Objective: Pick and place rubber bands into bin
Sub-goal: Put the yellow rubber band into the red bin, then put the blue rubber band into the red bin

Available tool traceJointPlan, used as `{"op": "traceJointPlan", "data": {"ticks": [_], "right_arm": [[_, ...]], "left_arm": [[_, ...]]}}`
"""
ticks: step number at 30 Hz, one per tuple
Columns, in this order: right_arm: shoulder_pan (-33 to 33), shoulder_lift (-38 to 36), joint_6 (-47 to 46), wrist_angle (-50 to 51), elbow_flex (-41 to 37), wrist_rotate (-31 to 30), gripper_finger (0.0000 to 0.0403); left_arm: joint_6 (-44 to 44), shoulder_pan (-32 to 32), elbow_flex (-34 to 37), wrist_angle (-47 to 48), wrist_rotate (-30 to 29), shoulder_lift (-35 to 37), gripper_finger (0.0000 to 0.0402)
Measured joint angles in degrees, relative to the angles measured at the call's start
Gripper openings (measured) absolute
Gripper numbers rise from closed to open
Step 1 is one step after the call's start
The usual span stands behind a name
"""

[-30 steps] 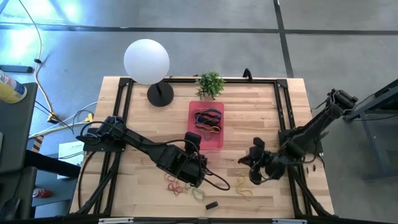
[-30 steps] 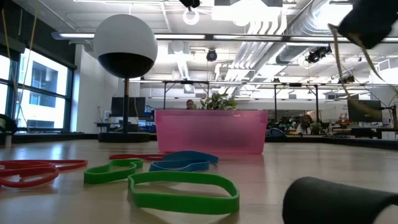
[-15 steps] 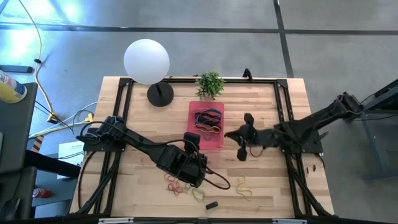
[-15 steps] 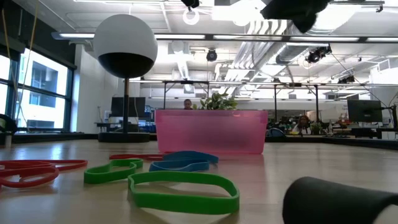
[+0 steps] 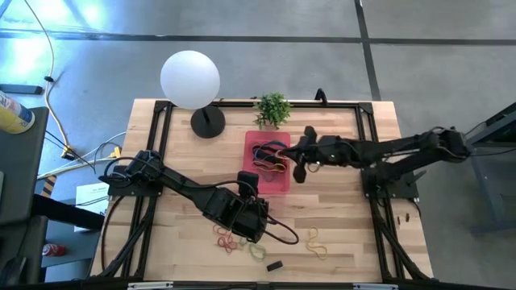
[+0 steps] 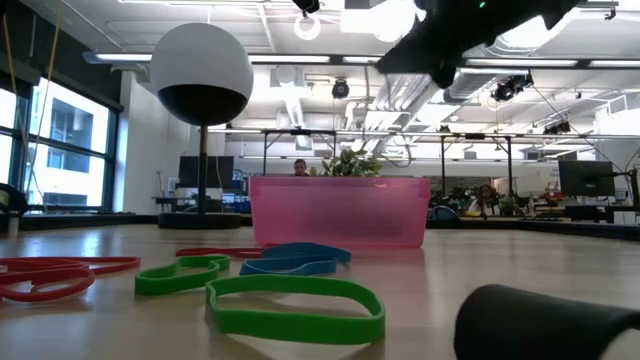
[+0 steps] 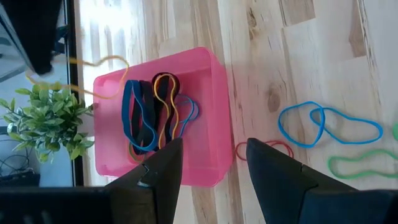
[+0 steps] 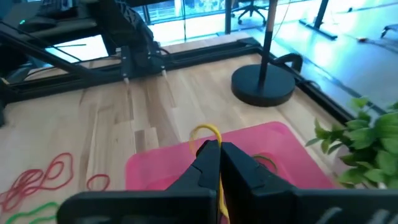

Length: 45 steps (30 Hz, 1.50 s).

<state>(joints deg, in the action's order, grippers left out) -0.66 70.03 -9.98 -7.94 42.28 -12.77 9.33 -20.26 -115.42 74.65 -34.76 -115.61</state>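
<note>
Pinching a yellow rubber band (image 8: pixel 207 132) between closed fingers, the right gripper (image 5: pixel 300 159) is held above the pink bin (image 5: pixel 280 184); the left gripper (image 7: pixel 208 171) is spread near the bin's near edge.

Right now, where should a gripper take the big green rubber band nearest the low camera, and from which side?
Pinch one strand of the green rubber band, coming straight down. It lies flat on the table, too thin for a sideways approach, and its open middle leaves room for one finger inside. The left gripper is open; the right gripper is shut on a yellow rubber band.
</note>
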Motion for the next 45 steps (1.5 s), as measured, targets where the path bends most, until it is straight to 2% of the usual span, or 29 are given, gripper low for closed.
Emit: {"op": "traceJointPlan", "data": {"ticks": [6, 13, 18, 21, 24, 28, 36, 41, 45], "right_arm": [[-3.7, 7.5, -0.8, -5.5, 0.0, 5.0, 0.0], [-6.6, 14.8, -5.1, -6.1, 0.0, 8.3, 0.0], [-7.6, 17.8, -8.9, -6.2, 0.0, 9.2, 0.0002], [-8.0, 18.5, -9.3, -6.7, 0.0, 12.7, 0.0014], [-8.0, 18.6, -9.3, -6.7, 0.0, 14.5, 0.0039], [-8.0, 18.6, -9.3, -6.7, 0.0, 15.6, 0.0092], [-7.9, 18.6, -7.7, -6.7, 0.0, 17.9, 0.0191], [-7.8, 18.6, -5.0, -6.9, 0.0, 22.3, 0.0231], [-7.9, 18.6, -3.7, -6.9, 0.0, 26.0, 0.0248]], "left_arm": [[0.0, 0.0, 0.0, 0.1, 0.0, 0.0, 0.0166], [0.1, 0.0, 0.0, 0.3, -0.2, 0.0, 0.0166], [0.1, 0.0, 0.0, 0.3, -0.8, 0.0, 0.0166], [0.0, 0.0, 0.0, 0.3, -1.1, 0.0, 0.0166], [0.0, 0.0, 0.0, 0.3, -1.9, 0.0, 0.0166], [0.0, 0.5, 0.0, 0.3, -1.9, 0.0, 0.0166], [2.1, 1.6, 0.0, -0.1, 1.5, 0.0, 0.0166], [3.6, 1.6, 0.0, -1.2, 2.6, 0.0, 0.0166], [4.7, 1.5, 0.0, -1.4, 3.4, 0.0, 0.0166]]}}
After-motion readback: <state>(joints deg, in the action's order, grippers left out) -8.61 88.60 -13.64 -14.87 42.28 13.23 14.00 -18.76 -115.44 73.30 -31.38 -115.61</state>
